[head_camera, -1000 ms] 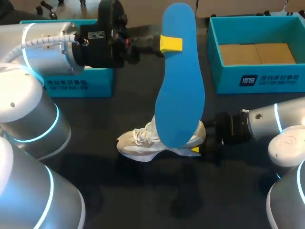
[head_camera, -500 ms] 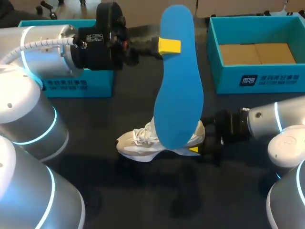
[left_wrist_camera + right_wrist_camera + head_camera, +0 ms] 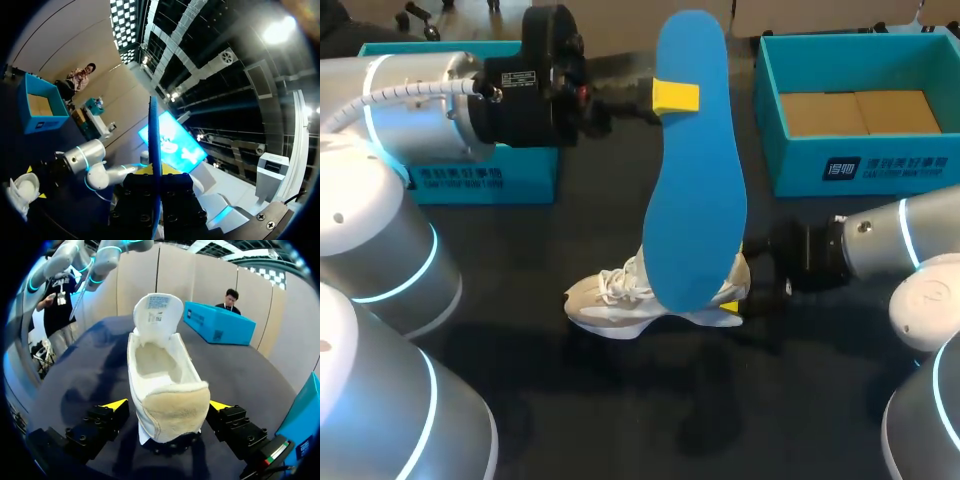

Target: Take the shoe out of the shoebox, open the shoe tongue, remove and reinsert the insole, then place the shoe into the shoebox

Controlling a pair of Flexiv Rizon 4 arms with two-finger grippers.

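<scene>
The insole is out of the shoe now, so the job is about halfway done. The step in hand looks like putting the insole back in.

The left claw (image 3: 675, 97) is closed on the blue insole (image 3: 695, 170) and pinches it near one end. It holds the insole up high, standing on end, over the table (image 3: 620, 400). The insole is not in the shoe yet. From the right wrist, the inside of the shoe looks bare.

The white shoe (image 3: 620, 300) sits on the dark table, between the two blue boxes. Its tongue (image 3: 156, 307) is pulled up and open, so the hole is wide. The right claw (image 3: 169, 406) is at the heel of the shoe. It is not squeezing the heel, just sitting close to it.

Next, I think the left claw has to bring the insole down and tip it. Then the low end can slide in under the tongue, toward the toe. The shoe needs to stay still while that happens, or it may scoot away. The insole is bendy, so it could fold or catch on the heel.

The open shoebox (image 3: 865, 165) waits near the right arm, with brown card in the bottom. It has mostly black writing on its front. The other blue box (image 3: 470, 178), behind the left arm, has black writing too. The tongue has a label with tiny print, too small to read. A little label is also stuck on the left arm's wrist (image 3: 520, 72).
</scene>
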